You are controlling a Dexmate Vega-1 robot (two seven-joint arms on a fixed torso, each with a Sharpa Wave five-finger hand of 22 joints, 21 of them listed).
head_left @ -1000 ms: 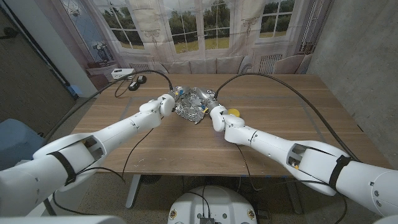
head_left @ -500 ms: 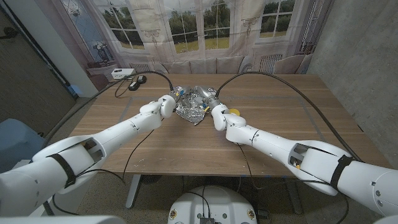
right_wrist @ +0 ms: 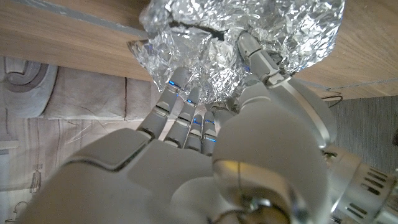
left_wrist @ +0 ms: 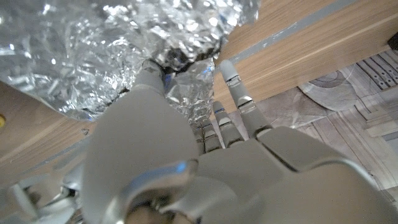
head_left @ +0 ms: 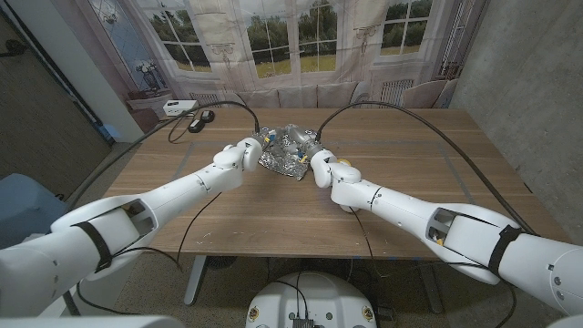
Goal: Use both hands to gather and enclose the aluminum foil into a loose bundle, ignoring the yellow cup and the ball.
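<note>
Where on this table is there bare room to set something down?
Bare wood spans the table's right half beyond the right hand, and the near strip between both forearms. It is crowded at far centre, where the left hand and right hand press on the aluminum foil.

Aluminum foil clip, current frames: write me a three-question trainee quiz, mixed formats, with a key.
1. True or false: the aluminum foil lies between the left hand and the right hand.
2. Multiple choice: in the head view, the foil sits on A) the near edge of the table, B) the table's far half, near the middle, C) the floor.
3. Fill in: in the right wrist view, the right hand's fingers touch the crumpled ____.

Key: 1 true; 2 B; 3 foil.
</note>
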